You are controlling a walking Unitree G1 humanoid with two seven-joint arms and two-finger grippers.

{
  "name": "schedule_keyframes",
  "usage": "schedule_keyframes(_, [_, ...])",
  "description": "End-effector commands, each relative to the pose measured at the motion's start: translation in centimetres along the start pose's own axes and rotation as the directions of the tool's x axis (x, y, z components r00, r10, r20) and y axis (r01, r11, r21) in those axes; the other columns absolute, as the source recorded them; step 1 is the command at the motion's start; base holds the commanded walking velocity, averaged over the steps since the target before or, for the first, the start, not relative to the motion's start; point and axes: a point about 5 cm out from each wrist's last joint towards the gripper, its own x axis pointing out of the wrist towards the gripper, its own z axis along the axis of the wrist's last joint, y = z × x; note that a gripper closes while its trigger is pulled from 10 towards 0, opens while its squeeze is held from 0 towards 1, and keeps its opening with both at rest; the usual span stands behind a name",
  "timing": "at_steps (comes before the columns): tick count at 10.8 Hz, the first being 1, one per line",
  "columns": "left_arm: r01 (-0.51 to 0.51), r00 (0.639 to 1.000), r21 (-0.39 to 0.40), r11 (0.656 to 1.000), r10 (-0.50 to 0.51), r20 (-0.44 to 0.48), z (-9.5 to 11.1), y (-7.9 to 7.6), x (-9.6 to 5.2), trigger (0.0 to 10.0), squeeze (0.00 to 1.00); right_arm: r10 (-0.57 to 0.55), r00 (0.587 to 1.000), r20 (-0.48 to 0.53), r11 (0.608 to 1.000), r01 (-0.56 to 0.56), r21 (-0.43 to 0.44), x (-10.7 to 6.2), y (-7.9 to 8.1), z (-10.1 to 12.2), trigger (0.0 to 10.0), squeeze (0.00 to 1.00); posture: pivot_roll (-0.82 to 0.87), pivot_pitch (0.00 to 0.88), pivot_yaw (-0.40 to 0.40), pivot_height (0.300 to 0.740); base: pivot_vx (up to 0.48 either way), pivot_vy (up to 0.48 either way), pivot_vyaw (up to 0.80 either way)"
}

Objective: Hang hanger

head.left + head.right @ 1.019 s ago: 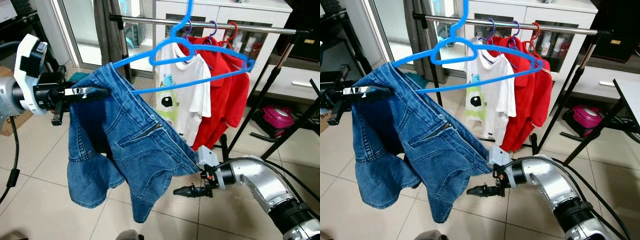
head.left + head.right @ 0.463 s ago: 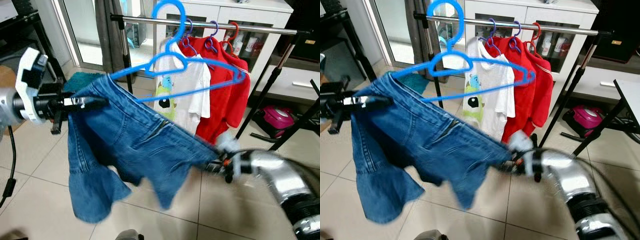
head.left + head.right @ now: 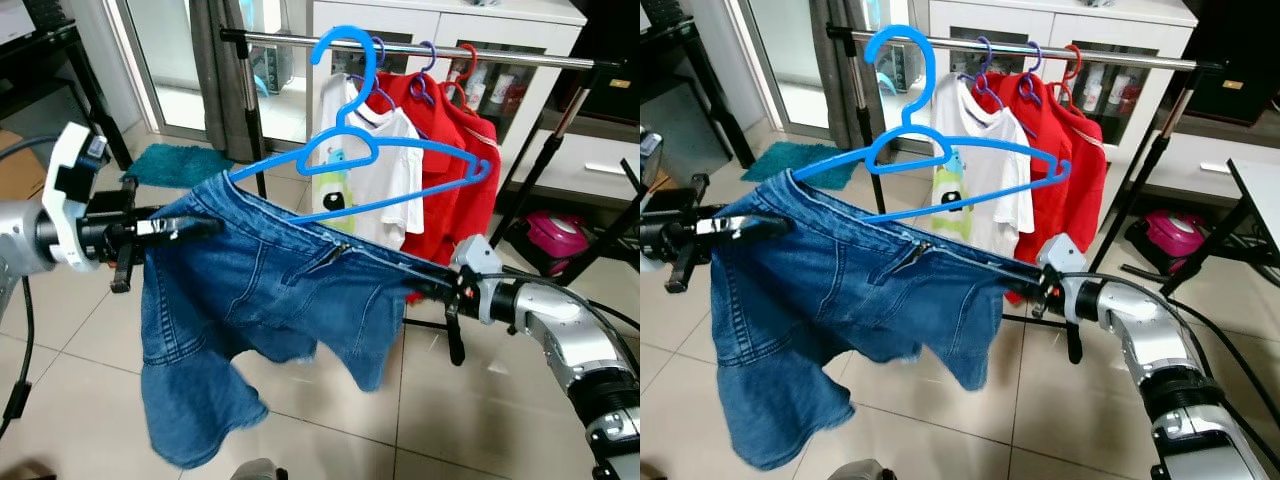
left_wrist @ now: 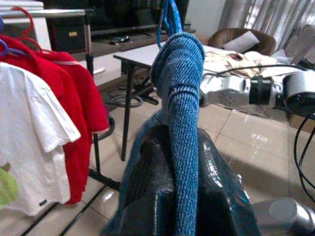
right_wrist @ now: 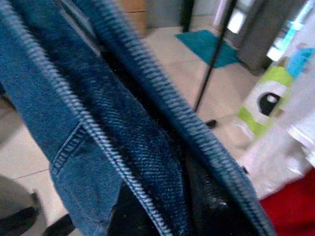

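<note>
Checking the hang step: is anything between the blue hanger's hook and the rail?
Nothing visible blocks it. The blue hanger has its hook up by the rail, left of the hung shirts; both grippers hold the denim shorts' waistband.

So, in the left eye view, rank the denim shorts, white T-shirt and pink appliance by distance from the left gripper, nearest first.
From the left gripper:
1. Denim shorts: waistband clamped in its jaws.
2. White T-shirt: hanging on the rail, beyond the shorts toward the robot's right.
3. Pink appliance: on the floor at far right, beside the rack.
</note>
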Motion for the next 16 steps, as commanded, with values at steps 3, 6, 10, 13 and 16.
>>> schedule_keyframes(3, [-0.061,0.998,0.051,0.997,0.060,0.022,0.6,-1.6,-1.3,0.0,0.00,-0.277,0.959,-0.067,0.960,0.280,0.034,-3.6,-4.0,-0.8,0.0,0.00,0.02,0.000,0.000,0.740,0.000,0.000,0.00])
schedule_keyframes(6, [-0.054,0.985,0.033,0.998,0.059,-0.162,-2.5,-3.1,-0.9,0.0,0.00,-0.333,0.941,-0.053,0.942,0.334,0.024,-4.7,-5.4,0.0,0.0,0.00,0.02,0.000,-0.005,0.740,0.000,0.000,0.00])
schedule_keyframes(10, [-0.145,0.924,0.123,0.982,0.179,-0.338,-4.6,-2.8,-2.5,0.0,0.00,-0.396,0.918,-0.034,0.918,0.395,-0.023,-5.6,-7.0,1.6,0.0,0.00,0.02,0.000,-0.008,0.740,0.000,0.000,0.00])
schedule_keyframes(13, [-0.333,0.921,0.315,0.889,0.378,-0.093,-3.2,-1.3,-2.3,0.0,0.00,-0.394,0.919,-0.012,0.918,0.394,-0.040,-5.7,-7.4,2.3,0.0,0.00,0.02,0.000,0.001,0.740,0.000,0.000,0.00])
schedule_keyframes(16, [-0.302,0.931,0.271,0.914,0.345,-0.123,-3.9,-1.9,-2.7,0.0,0.00,-0.379,0.925,-0.023,0.925,0.378,-0.046,-5.9,-7.3,2.1,0.0,0.00,0.02,0.000,0.001,0.740,0.000,0.000,0.00])
